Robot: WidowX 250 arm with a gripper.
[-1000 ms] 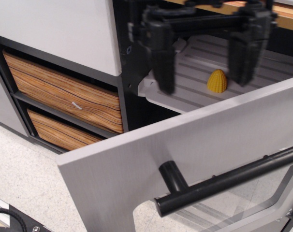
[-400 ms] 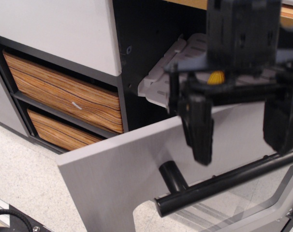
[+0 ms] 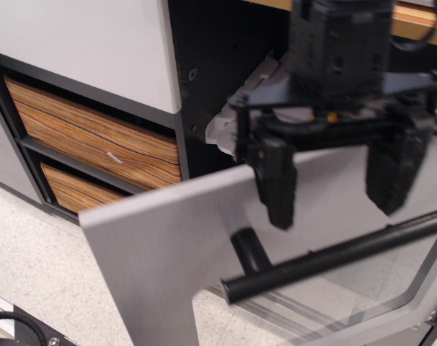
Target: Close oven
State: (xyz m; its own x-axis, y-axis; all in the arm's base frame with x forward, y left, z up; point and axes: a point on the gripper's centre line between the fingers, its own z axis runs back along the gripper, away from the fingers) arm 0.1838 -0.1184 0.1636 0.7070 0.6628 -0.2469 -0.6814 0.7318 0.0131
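Hanging wide open, the claw (image 3: pixel 337 184) sits right over the oven (image 3: pixel 161 267) door's top edge, fingers apart, gripping nothing. Handle (image 3: pixel 334 256) runs left-right just below, so pushing the door inward looks like the move.

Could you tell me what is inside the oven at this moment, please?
Inside the oven, part of the grey ribbed tray shows at its left edge, and a sliver of a small yellow object. The open gripper and the raised door cover the rest.
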